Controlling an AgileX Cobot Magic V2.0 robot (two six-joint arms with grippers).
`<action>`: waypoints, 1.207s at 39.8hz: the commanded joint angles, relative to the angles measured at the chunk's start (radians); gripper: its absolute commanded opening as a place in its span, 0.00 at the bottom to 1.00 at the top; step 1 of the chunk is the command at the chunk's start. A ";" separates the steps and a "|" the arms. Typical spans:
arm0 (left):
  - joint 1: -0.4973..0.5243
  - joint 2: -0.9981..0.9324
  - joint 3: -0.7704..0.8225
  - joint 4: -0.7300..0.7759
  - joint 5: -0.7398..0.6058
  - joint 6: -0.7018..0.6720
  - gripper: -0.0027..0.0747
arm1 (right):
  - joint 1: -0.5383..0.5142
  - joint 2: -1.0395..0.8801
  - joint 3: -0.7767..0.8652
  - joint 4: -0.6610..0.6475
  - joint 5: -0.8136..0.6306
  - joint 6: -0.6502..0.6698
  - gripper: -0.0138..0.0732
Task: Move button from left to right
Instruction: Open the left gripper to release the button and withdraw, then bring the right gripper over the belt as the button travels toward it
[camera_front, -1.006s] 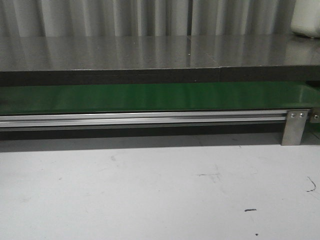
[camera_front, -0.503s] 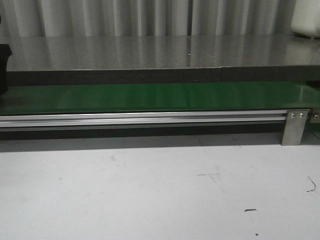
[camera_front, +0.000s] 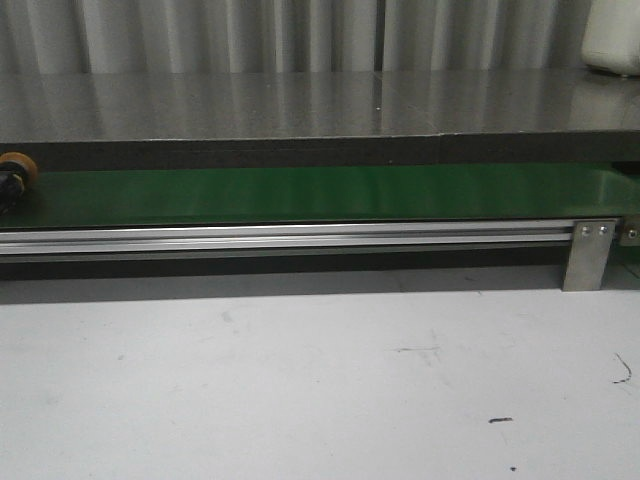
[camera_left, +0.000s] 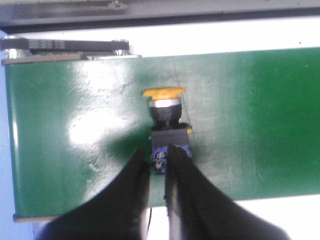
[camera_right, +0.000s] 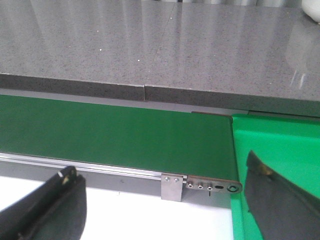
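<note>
I judge the task barely begun: the whole run to the right end is left. The green belt (camera_front: 320, 195) stretches across the pale surface (camera_front: 300, 380), bare in the front view except at its left edge, where the button (camera_front: 14, 172) sits. Behind the belt runs a dark speckled counter (camera_front: 320, 105), with a grey curtain (camera_front: 230, 35) beyond. My left gripper (camera_left: 156, 167) is narrow, its fingers clear of the button's black base. My right gripper (camera_right: 165, 205) hangs wide and empty near the belt's right end.
</note>
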 joint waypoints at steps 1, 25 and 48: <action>-0.003 -0.072 -0.034 -0.007 0.024 0.003 0.01 | -0.007 0.009 -0.034 0.003 -0.079 -0.005 0.91; -0.003 -0.564 0.570 -0.020 -0.301 -0.004 0.01 | -0.007 0.009 -0.034 0.003 -0.079 -0.005 0.91; -0.003 -1.349 1.297 -0.022 -0.805 0.001 0.01 | -0.007 0.009 -0.034 0.003 -0.078 -0.005 0.91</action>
